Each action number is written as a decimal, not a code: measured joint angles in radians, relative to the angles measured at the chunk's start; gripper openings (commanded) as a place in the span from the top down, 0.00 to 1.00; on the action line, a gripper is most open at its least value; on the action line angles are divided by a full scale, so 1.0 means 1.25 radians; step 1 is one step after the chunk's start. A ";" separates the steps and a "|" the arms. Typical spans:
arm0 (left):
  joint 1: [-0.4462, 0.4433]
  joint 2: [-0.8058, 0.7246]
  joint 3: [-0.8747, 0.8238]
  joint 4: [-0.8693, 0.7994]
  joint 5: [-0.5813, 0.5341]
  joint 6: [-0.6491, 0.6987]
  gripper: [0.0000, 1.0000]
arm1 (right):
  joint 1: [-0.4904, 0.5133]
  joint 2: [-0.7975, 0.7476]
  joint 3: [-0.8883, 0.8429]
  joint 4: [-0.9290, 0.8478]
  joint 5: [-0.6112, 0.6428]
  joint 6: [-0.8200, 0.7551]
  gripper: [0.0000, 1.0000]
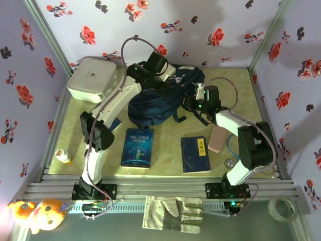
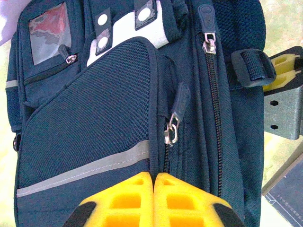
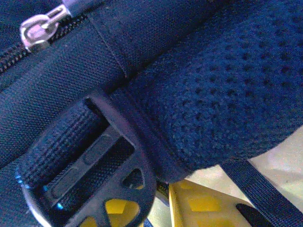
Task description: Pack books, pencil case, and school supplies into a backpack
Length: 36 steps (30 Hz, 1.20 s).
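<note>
The navy backpack [image 1: 160,103] lies in the middle of the table, its front pockets and zippers [image 2: 171,127] facing up. My left gripper [image 2: 154,176] is over its top end [image 1: 159,83], shut on a fold of fabric beside a zipper. My right gripper [image 3: 163,189] is at the bag's right side [image 1: 192,102], open at a dark strap by its buckle [image 3: 94,161]. "The Little Prince" [image 1: 137,147] and a navy book [image 1: 195,154] lie flat in front of the bag. A third book [image 1: 115,124] is partly hidden by the left arm. The pink pencil case [image 1: 217,139] lies under the right arm.
A white square box [image 1: 93,79] stands at the back left. A small bottle [image 1: 63,156] lies at the left edge and a small round thing [image 1: 229,162] at the front right. Off the table's front are gloves [image 1: 175,208], a tape roll [image 1: 281,207] and a plush toy [image 1: 37,213].
</note>
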 measured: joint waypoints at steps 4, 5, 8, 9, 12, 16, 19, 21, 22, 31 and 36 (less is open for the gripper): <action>0.002 0.000 0.000 0.000 0.000 -0.001 1.00 | 0.000 0.016 0.009 -0.001 -0.005 -0.009 0.72; 0.002 0.000 0.000 0.000 0.000 -0.002 1.00 | 0.000 0.022 0.013 0.000 -0.006 -0.010 0.71; 0.004 0.000 0.000 0.000 0.000 -0.004 1.00 | 0.000 0.038 0.021 0.001 -0.007 -0.011 0.72; 0.005 0.000 0.000 0.000 0.000 -0.005 1.00 | 0.000 0.044 0.025 0.000 -0.008 -0.011 0.73; 0.006 0.000 0.000 0.000 0.001 -0.006 1.00 | 0.000 0.062 0.041 0.001 -0.018 -0.016 0.80; 0.009 0.000 0.000 0.000 0.005 -0.009 1.00 | 0.000 0.067 0.048 0.006 -0.033 -0.019 0.88; 0.009 0.000 0.000 0.000 0.006 -0.009 1.00 | 0.000 0.067 0.048 0.013 -0.040 -0.019 0.92; 0.009 0.000 0.000 0.000 0.006 -0.009 1.00 | 0.000 0.067 0.047 0.014 -0.042 -0.020 0.94; 0.009 0.000 0.000 0.000 0.006 -0.009 1.00 | 0.000 0.066 0.045 0.015 -0.042 -0.020 0.95; 0.013 0.001 0.000 0.001 0.013 -0.029 1.00 | 0.005 -0.004 -0.016 0.013 -0.036 -0.020 0.95; 0.013 0.023 0.022 0.000 0.020 -0.049 1.00 | 0.028 -0.047 -0.060 0.015 -0.019 -0.016 0.95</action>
